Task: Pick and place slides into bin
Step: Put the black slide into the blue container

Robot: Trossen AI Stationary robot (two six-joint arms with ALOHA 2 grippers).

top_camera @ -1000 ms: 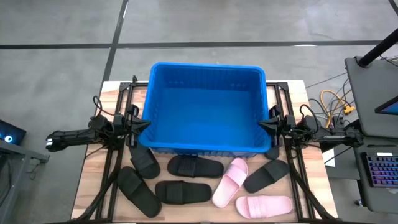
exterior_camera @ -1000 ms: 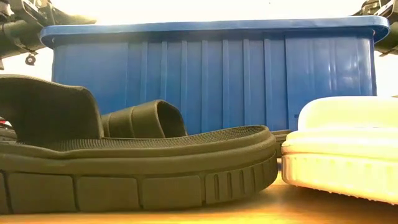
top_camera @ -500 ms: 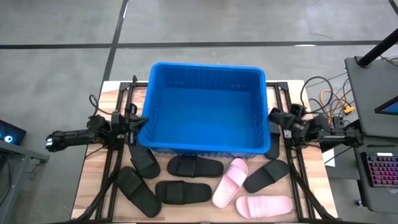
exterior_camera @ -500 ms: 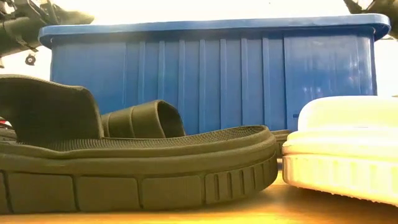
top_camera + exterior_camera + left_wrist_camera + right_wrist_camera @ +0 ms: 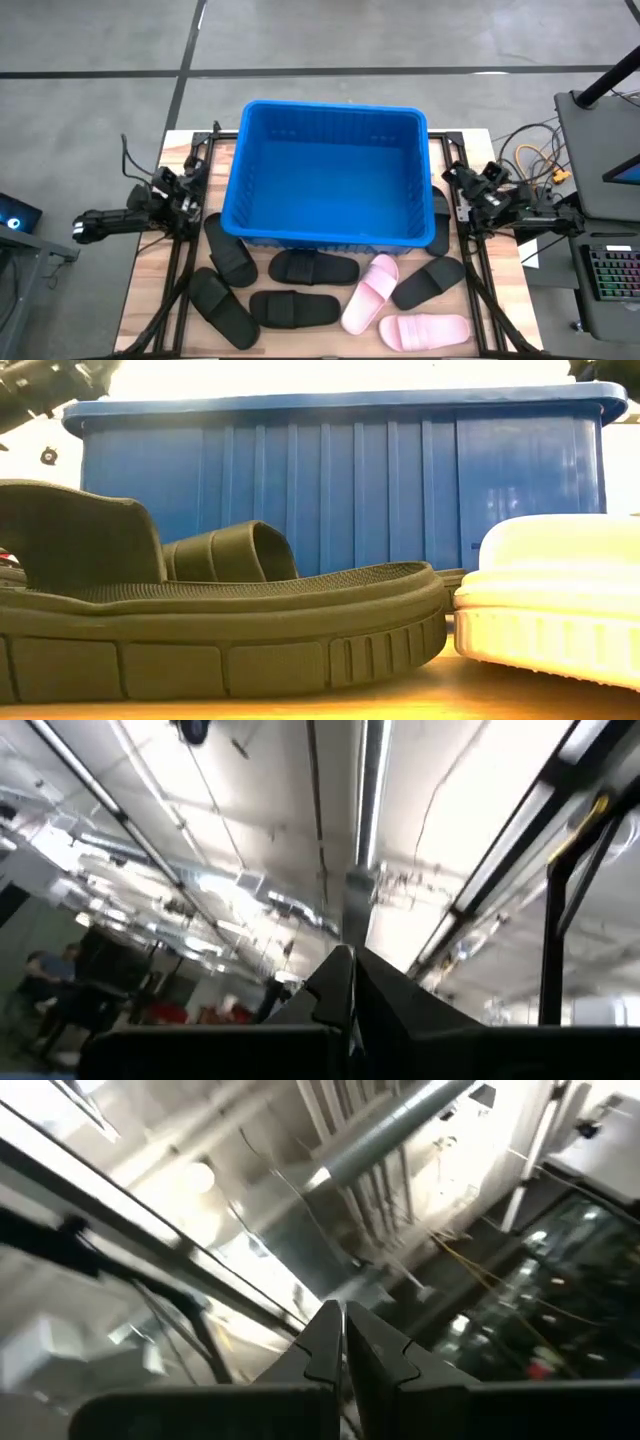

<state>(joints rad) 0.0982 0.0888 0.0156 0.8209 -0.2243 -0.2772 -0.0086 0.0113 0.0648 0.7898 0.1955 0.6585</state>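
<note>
The blue bin point(image 5: 330, 175) stands on the far half of the table, nothing inside it. Several black slides point(image 5: 313, 267) and two pink slides point(image 5: 370, 291) lie flat on their soles along the near edge. In the low view a black slide point(image 5: 220, 630) and a pink slide point(image 5: 545, 600) lie before the bin wall point(image 5: 340, 490). My left gripper point(image 5: 192, 185) is off the bin's left wall, my right gripper point(image 5: 455, 180) off its right wall. Both are shut, empty and tipped upward, aimed at the ceiling in the wrist views point(image 5: 345, 965) point(image 5: 340, 1320).
Black frame rails point(image 5: 185, 260) run along both sides of the wooden table. A desk with a laptop and a keyboard point(image 5: 610, 270) and loose cables point(image 5: 535, 165) stand off the table's right edge. One more black slide point(image 5: 440, 215) lies beside the bin's right near corner.
Both grippers have drawn back from the bin's side walls, risen and tipped from level to pointing up, rolling as they went. Both have stayed shut. The slides have not moved.
</note>
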